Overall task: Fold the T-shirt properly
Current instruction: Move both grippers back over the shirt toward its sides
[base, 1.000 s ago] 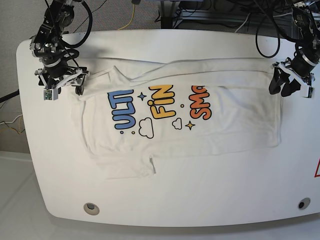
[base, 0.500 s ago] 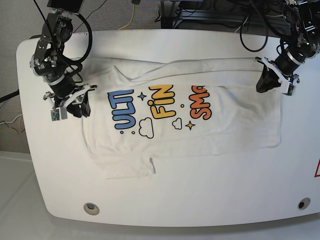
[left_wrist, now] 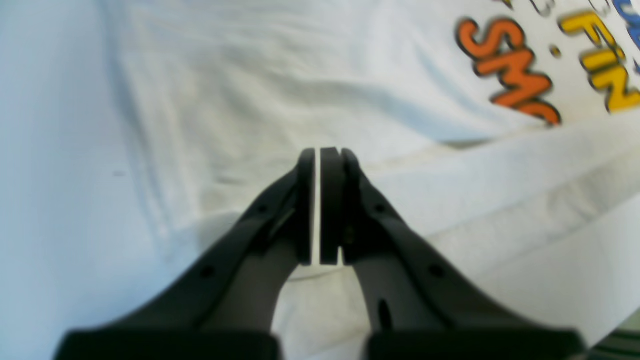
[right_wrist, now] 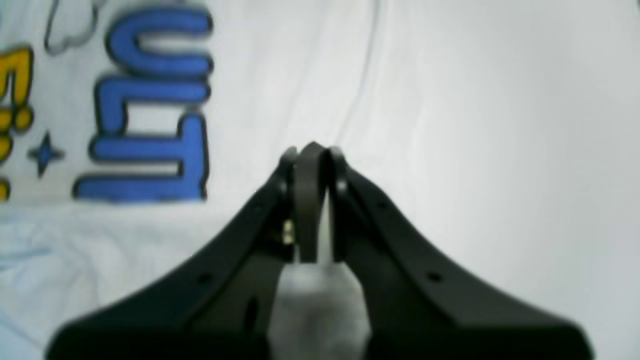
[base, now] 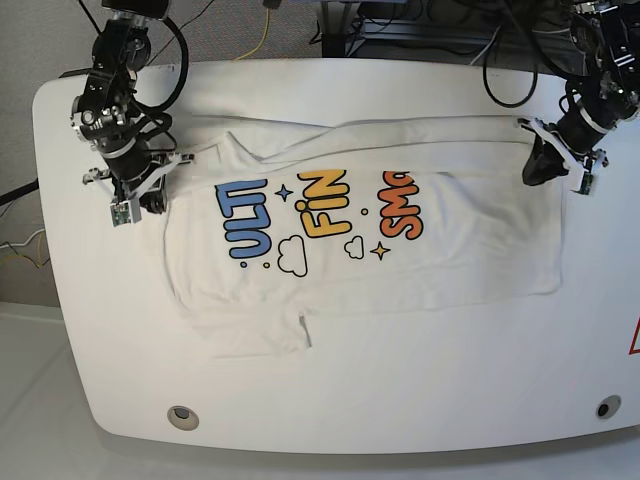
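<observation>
**Both jaws closed above the far edge, shirt lying sideways**

Left wrist view: my left gripper (left_wrist: 320, 207) has its jaws pressed together with a thin white sliver of cloth showing behind the pads, so I read it as empty above the shirt (left_wrist: 310, 90). The orange print sits up and to the right of the tips, and a folded band of cloth runs off to the right.

Right wrist view: right gripper (right_wrist: 312, 200) is closed too, with something pale showing behind the jaws. Looks like shirt fabric, but it's blurry.

Base view: the shirt lies flat on the table (base: 400, 420), long axis running across it from one arm to the other. Each gripper sits above a far corner, the right at the sleeve end, the left at the hem end. The rest of the shirt lies toward the near edge of the table, so I'd guess the fold gets pulled that way.
</observation>
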`<state>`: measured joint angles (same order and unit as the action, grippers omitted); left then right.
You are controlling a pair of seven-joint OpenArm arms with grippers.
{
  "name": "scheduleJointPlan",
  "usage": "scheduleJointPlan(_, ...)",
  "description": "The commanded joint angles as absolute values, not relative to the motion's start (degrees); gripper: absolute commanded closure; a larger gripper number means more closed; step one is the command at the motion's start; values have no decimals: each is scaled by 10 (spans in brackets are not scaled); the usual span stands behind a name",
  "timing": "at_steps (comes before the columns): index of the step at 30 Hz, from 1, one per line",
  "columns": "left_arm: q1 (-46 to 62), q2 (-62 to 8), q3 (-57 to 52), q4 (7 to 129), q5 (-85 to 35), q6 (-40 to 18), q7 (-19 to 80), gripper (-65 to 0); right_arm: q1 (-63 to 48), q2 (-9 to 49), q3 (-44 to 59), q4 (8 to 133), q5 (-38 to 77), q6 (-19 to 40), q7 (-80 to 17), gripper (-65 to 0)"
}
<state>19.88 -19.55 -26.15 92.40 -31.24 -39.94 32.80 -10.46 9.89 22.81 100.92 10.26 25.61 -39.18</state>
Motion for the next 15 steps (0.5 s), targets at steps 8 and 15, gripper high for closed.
scheduleJointPlan(8, 193, -202, -249, 935, -241, -400, 245, -183, -71, 87, 235, 1023, 59, 265, -391, -160)
scheduleJointPlan(15, 190, -196, -243, 939, -161, -400, 175, -309, -58, 73, 234, 1019, 62, 251, -395, -291)
